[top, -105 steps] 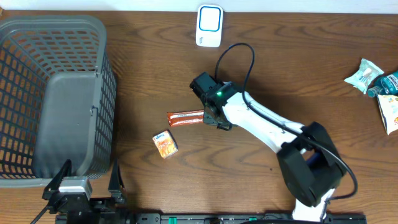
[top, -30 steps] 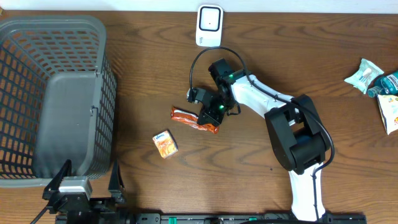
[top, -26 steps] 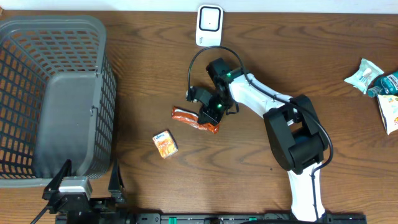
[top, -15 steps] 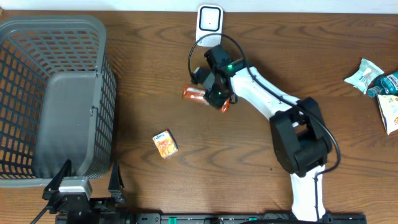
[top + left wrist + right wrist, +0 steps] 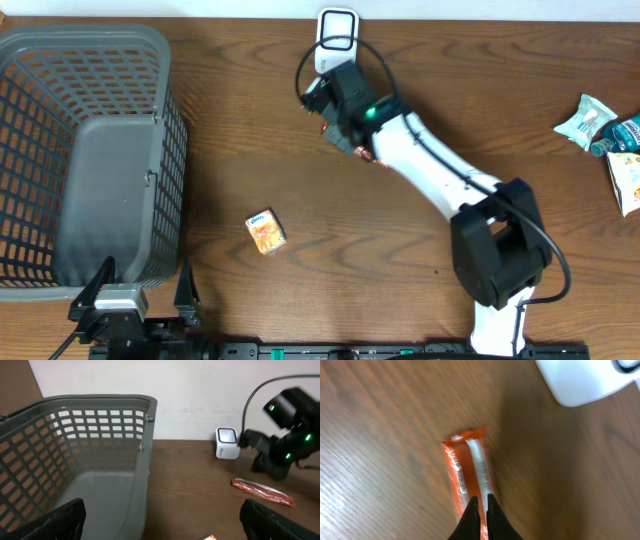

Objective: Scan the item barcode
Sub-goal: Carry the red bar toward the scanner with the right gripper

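Orange foil-wrapped snack bar (image 5: 465, 472), lying on table below right gripper (image 5: 480, 502), beside white box-shaped scanner (image 5: 585, 380); next needs barcode turned to its window; left gripper (image 5: 165, 520) spread wide.

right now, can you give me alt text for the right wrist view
The right gripper, shut and empty, is above an orange snack bar wrapper lying on the brown wooden table. A white scanner shows in the top right corner, apart from the wrapper.

Basket (image 5: 170, 130) blocks left; scanner (image 5: 335, 25) at far edge; open tabletop (image 5: 250, 120) around small box (image 5: 265, 231).
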Tool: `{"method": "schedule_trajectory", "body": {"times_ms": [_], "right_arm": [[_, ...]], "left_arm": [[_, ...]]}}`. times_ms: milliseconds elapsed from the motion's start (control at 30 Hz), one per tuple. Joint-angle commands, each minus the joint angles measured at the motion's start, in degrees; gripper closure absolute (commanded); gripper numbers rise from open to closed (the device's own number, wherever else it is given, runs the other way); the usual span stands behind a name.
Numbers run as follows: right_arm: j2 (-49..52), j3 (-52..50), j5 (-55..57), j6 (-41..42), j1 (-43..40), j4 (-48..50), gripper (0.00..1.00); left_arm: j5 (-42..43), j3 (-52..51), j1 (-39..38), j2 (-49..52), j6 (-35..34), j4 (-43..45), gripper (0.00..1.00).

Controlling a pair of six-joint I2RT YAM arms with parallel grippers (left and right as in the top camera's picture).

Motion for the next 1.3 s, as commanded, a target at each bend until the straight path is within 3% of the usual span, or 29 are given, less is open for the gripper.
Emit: {"method": "schedule_trajectory", "body": {"times_ms": [0,133,167,200,233,300,367,600,800,1067,1133,1200,1267], "right_arm": [[-0.22,-5.40,4.81,2.67,3.89,2.67,0.98],[-0.24,-6.40,8.31,12.74,5.11,4.66,0.99],[-0.33,-6.21,8.13,14.58,4.63,5.22,0.91],[-0.42,-5.70,5.38,16.59,3.30,5.35,0.40],[-0.42,-5.64,2.58,16.61,2.21,5.42,0.29],[-0.46,-5.64,-1.86,16.63,-0.24,5.14,0.23],[-0.46,-5.66,-7.30,16.87,-3.65,3.80,0.01],[-0.33,-5.84,-13.99,16.70,-12.66,3.19,0.01],[4.33,-5.84,-31.41,16.61,-16.79,3.45,0.23],[12.31,-5.84,-25.38,16.57,-16.09,4.33,0.29],[14.43,-5.84,-23.80,15.76,-15.69,3.80,0.42],[16.59,-5.84,-23.82,12.87,-15.13,1.73,0.62],[18.21,-5.84,-23.80,9.05,-14.78,-1.03,0.71]], "left_arm": [[0.09,0.24,0.35,-0.28,-0.26,0.15,0.02],[0.11,0.24,0.35,-0.28,-0.26,0.15,0.02],[0.09,0.24,0.35,-0.28,-0.26,0.15,0.02],[0.09,0.24,0.35,-0.28,-0.26,0.15,0.02],[0.09,0.24,0.35,-0.28,-0.26,0.15,0.02],[0.11,0.24,0.35,-0.28,-0.26,0.15,0.02],[0.09,0.24,0.35,-0.28,-0.26,0.15,0.02],[0.11,0.24,0.35,-0.28,-0.26,0.15,0.02],[0.11,0.24,0.35,-0.28,-0.26,0.15,0.02],[0.09,0.24,0.35,-0.28,-0.26,0.15,0.02],[0.09,0.24,0.35,-0.28,-0.26,0.15,0.02],[0.09,0.24,0.35,-0.28,-0.26,0.15,0.02],[0.11,0.24,0.35,-0.28,-0.26,0.15,0.02]]}}
